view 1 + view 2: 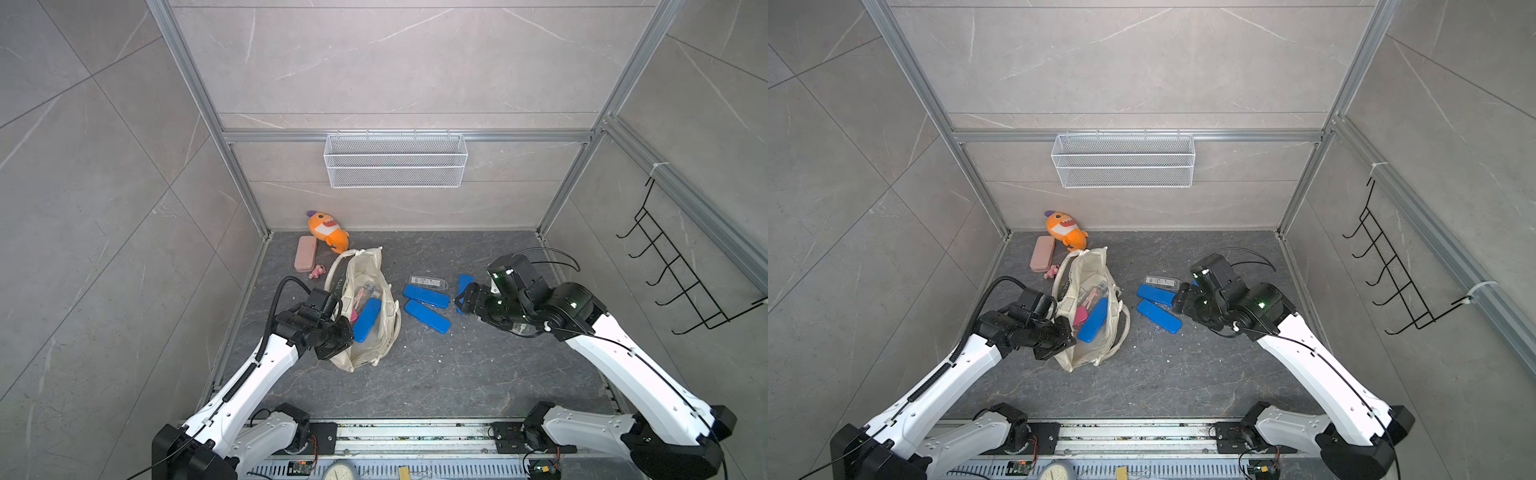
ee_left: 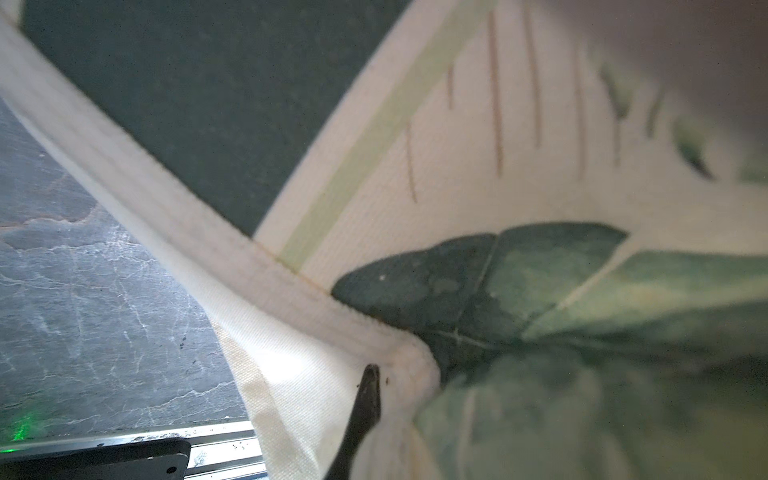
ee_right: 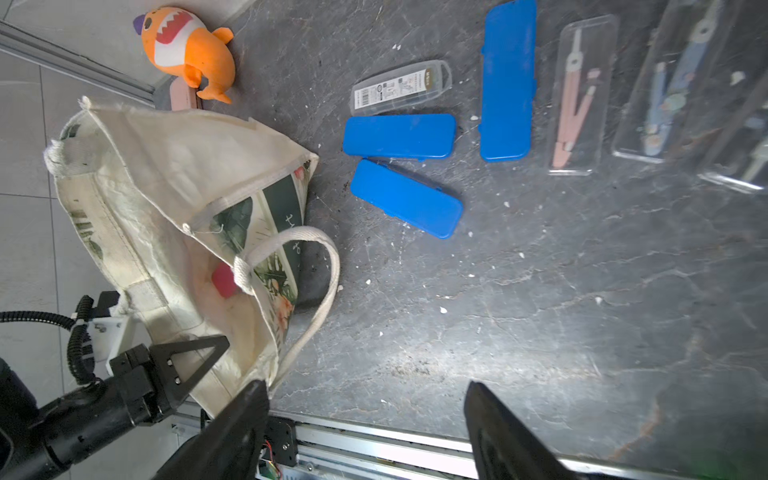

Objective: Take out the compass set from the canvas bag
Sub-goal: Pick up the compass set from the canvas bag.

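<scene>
In both top views your canvas bag (image 1: 365, 266) (image 1: 1086, 266) lies left of centre on the dark table (image 1: 457, 374), mouth gaping upward. A blue case (image 1: 368, 320) and a clear case (image 1: 365, 291) sit inside it; what the clear one holds is too small to tell. Your left gripper (image 1: 343, 332) is at the bag's near rim, on the robot's left. Your right gripper (image 1: 460, 300) is well apart from the bag, beside the three loose blue cases (image 1: 427, 316). An orange shark toy (image 1: 328, 230) sits at the back wall.

On the left wrist view, everything is close and soft. There's cream cloth and the bag's green leaf print (image 2: 540, 282). One dark finger (image 2: 368, 399) is jammed against the bunched hem and the other is hidden. That gripper is clamped tight, pinching the bag's rim.

Now the right wrist view. Your right gripper's two fingers are spread wide, with nothing between them, only bare table beyond. The left gripper (image 3: 195, 357) has a triangular finger lying on the bag's edge. A clear compass case (image 3: 575, 95) with a pink compass inside lies flat on the table, just beside one loose blue case. More clear cases past it are blurred.
</scene>
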`<state>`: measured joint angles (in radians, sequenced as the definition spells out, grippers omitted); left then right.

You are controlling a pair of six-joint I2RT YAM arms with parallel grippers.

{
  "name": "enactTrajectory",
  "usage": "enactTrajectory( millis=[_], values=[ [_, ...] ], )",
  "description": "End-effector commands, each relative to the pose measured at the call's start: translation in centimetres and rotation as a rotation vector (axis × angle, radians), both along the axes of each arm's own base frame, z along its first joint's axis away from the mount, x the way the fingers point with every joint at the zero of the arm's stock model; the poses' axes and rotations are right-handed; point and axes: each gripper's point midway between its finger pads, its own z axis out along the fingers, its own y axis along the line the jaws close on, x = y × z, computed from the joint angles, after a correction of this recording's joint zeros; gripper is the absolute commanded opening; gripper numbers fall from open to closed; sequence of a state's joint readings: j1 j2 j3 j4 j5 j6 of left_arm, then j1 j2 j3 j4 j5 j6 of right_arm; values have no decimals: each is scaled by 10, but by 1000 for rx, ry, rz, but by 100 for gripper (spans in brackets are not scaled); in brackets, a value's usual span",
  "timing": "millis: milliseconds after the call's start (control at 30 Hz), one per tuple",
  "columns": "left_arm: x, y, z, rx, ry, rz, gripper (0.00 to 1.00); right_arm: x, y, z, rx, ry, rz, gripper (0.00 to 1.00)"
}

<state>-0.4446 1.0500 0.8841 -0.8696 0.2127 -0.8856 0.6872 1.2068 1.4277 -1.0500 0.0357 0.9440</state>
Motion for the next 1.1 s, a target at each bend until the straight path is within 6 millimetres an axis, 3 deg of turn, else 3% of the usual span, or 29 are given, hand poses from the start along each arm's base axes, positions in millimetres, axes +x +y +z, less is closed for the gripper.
enactTrajectory(
  millis=[0, 267, 567, 833, 1067],
  values=[
    [12, -3, 17, -15, -74, -5, 0, 16, 35, -1, 72, -22, 28, 76],
    [9, -1, 15, -3, -66, -4, 0, 18, 118, -2, 79, -52, 139, 76],
    [9, 0, 15, 0, -70, -3, 0, 5, 194, -9, 104, -42, 224, 72],
    [9, 0, 13, 1, -69, -3, 0, -4, 226, -26, 130, 1, 214, 62],
    [7, 2, 14, -8, -79, 9, 0, -4, 237, -60, 96, 57, 182, 57]
  ],
)
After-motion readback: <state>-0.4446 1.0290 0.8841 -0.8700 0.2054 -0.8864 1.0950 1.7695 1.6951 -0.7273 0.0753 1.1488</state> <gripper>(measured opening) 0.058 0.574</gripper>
